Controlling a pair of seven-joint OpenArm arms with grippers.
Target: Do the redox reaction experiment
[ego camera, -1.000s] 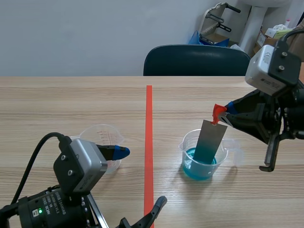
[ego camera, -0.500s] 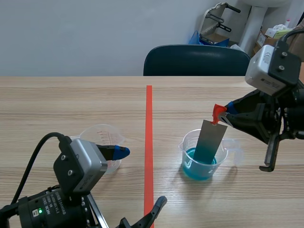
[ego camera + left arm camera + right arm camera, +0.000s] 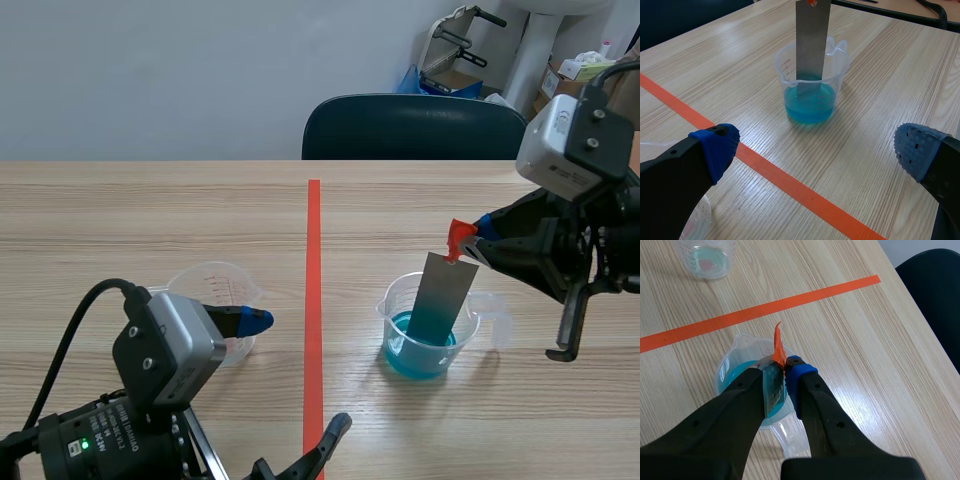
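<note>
From here, the right gripper (image 3: 478,240) is clenched on the orange tab (image 3: 460,236) topping the metal strip (image 3: 445,295). It holds the strip nearly upright, so only the lower end sits in the blue liquid (image 3: 415,355), probably to let it react while the fingers are well above. The beaker (image 3: 392,310) stands right of the tape line (image 3: 313,300), toward the table (image 3: 150,210)'s near edge. The left gripper (image 3: 816,147) hangs released near that edge, beside a second clear cup (image 3: 215,285).
</note>
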